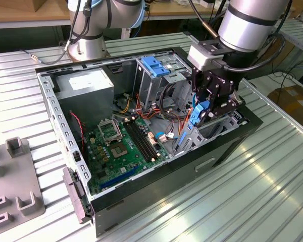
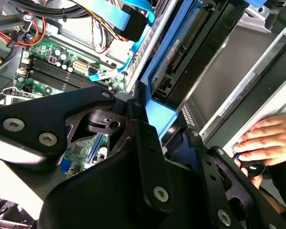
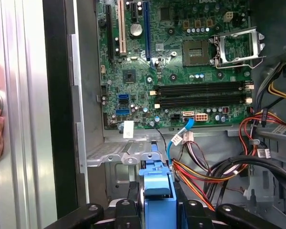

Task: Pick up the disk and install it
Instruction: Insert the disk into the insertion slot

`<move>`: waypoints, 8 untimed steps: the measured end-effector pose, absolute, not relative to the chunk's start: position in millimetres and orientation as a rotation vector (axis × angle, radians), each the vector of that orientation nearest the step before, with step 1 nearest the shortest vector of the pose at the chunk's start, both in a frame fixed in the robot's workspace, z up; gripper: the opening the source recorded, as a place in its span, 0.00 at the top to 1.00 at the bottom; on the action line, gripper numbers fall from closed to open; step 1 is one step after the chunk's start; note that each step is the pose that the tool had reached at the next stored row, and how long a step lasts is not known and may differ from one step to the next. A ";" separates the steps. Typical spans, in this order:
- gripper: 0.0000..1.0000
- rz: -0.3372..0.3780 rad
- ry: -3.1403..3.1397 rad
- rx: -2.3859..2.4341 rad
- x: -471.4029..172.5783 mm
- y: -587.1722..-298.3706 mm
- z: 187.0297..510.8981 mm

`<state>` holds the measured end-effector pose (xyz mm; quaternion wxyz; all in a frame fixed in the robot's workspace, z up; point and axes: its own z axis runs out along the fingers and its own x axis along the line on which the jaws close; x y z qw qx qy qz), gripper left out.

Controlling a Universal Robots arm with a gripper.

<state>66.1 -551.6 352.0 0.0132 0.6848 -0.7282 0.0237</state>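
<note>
Right of centre in the exterior view, the gripper (image 1: 206, 111) clamps the disk (image 1: 188, 132) on edge, long axis slanting down into the computer case (image 1: 156, 189).

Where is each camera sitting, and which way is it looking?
Exterior view: off the arm, above the open computer case, looking down into it; shows arm and gripper clamping the disk.
Second wrist view: on the arm, looking along the gripper at the disk's edge; gripper links in front.
First wrist view: on the arm, looking past the gripper onto the motherboard.
Shared: both wrist views catch disk, motherboard, a person's hand.
</note>
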 end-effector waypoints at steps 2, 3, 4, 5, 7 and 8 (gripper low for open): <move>0.63 0.074 -2.269 2.134 66.1 -551.6 351.7; 0.63 0.074 -2.269 2.134 66.1 -551.6 351.6; 0.63 0.074 -2.269 2.134 66.1 -551.6 351.6; 0.63 0.074 -2.269 2.134 66.0 -551.6 351.4; 0.63 0.074 -2.269 2.134 66.1 -551.6 351.3; 0.63 0.073 -2.269 2.134 66.1 -551.6 351.1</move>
